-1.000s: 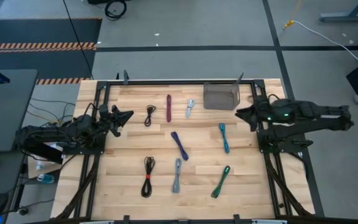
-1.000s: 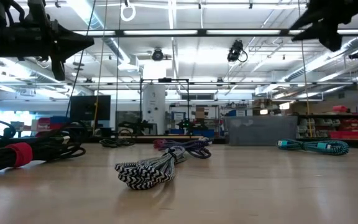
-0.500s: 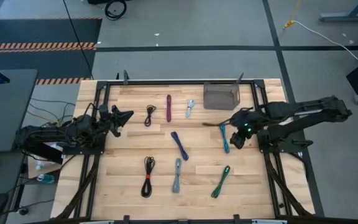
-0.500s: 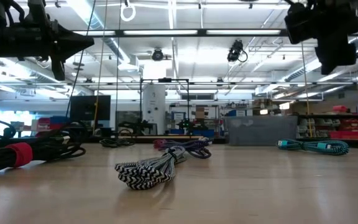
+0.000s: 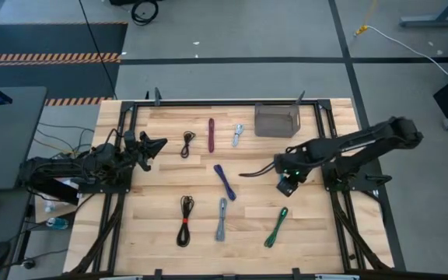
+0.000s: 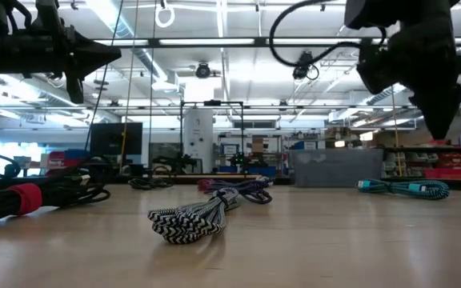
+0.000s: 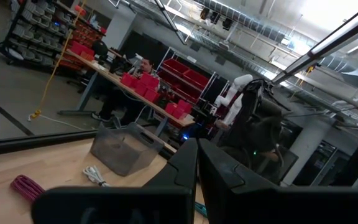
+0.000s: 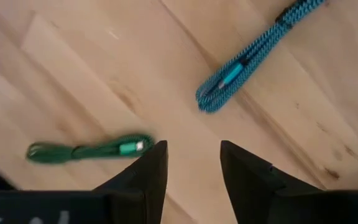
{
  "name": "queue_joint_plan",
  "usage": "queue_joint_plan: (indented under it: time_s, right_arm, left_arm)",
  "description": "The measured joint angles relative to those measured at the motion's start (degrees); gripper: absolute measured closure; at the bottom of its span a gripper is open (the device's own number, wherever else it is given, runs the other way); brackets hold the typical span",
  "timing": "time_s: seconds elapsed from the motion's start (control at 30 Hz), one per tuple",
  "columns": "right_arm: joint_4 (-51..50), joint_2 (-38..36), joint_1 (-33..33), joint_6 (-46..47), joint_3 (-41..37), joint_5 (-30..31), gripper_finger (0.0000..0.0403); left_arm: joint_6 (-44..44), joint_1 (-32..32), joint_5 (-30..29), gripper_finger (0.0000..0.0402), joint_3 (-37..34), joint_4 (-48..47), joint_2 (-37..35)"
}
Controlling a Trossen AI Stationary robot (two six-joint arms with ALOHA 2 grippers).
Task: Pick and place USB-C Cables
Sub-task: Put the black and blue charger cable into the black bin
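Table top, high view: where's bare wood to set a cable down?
Free: the strip between the black cable and the left edge of the table, and the corner beyond the green cable. Crowded: the middle, around the purple cable and the right tool.

From above, the dark right arm covers the teal braided cable (image 8: 253, 56). At table height, the black red-tied cable (image 6: 22, 198) runs off the picture's edge. The translucent grey rectangular bin is empty.
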Motion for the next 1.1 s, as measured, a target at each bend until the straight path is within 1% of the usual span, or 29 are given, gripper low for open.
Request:
queue_joint_plan:
  time_s: [0.13, 0.27, 0.37, 0.5, 0.63, 0.73, 0.97, 1.1]
  right_arm:
    - [0.93, 3.23, -0.01, -0.29, 0.00, 2.72, 0.0238]
    - [1.01, 5.25, -0.22, 0.41, -0.50, 2.92, 0.0223]
    - [2.28, 6.32, -0.22, 3.26, -2.14, 3.00, 0.0210]
    - [6.75, 6.29, -0.22, 9.93, -5.34, 4.53, 0.0200]
    - [8.87, 6.27, -0.11, 14.16, -6.51, 6.98, 0.0199]
    - [10.61, 6.32, -0.11, 15.28, -6.64, 8.14, 0.0200]
    - [12.44, 6.21, -0.11, 16.51, -6.64, 8.58, 0.0201]
    - [12.62, 6.21, -0.11, 18.78, -6.64, 9.53, 0.0201]
  left_arm:
    - [-0.07, 0.00, 0.00, 0.0381, -0.01, -0.03, 0.01]
    - [-0.13, 0.00, 0.00, 0.0381, -0.01, -0.12, 0.01]
    - [-0.13, 0.00, 0.00, 0.0381, 0.00, -0.44, 0.02]
    - [-0.11, 0.00, 0.00, 0.0381, 0.00, -0.42, 0.02]
    - [-0.11, 0.00, 0.00, 0.0381, -0.02, -0.56, 0.02]
    - [-0.10, 0.00, 0.00, 0.0381, 0.00, -0.80, 0.02]
    - [0.02, 0.00, 0.00, 0.0381, -0.02, -0.87, 0.02]
    - [0.04, 0.00, -0.01, 0.0381, -0.01, -0.97, 0.02]
